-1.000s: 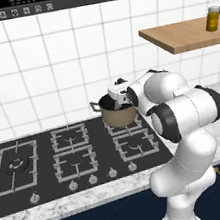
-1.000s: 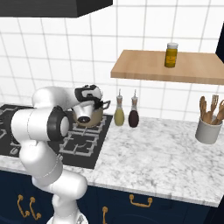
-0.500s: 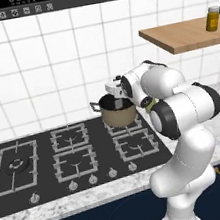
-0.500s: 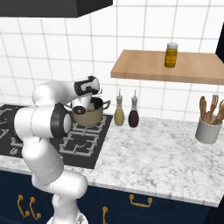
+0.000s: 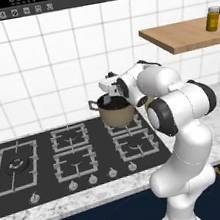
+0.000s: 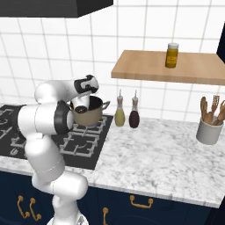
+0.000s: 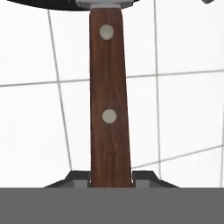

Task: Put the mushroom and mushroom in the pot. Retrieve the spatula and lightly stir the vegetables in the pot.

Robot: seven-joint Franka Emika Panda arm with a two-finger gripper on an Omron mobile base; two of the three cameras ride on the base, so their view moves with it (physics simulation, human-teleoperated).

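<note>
Spatula in my grasp, pot on the back burner

The spatula has a brown wooden handle with two pale rivets and a grey metal neck at its far end; the handle runs straight out from between my fingers, which press on it from both sides. The pot is small and round, tan-bodied with a dark rim and grey side handles, standing upright on the hob's rear right burner.

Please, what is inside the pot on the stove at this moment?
The pot shows only a dark interior. The tool hangs over its rim, shut on a spatula with a wooden handle. Its blade end and any mushrooms inside cannot be seen; the arm and the pot's wall cover them.
</note>
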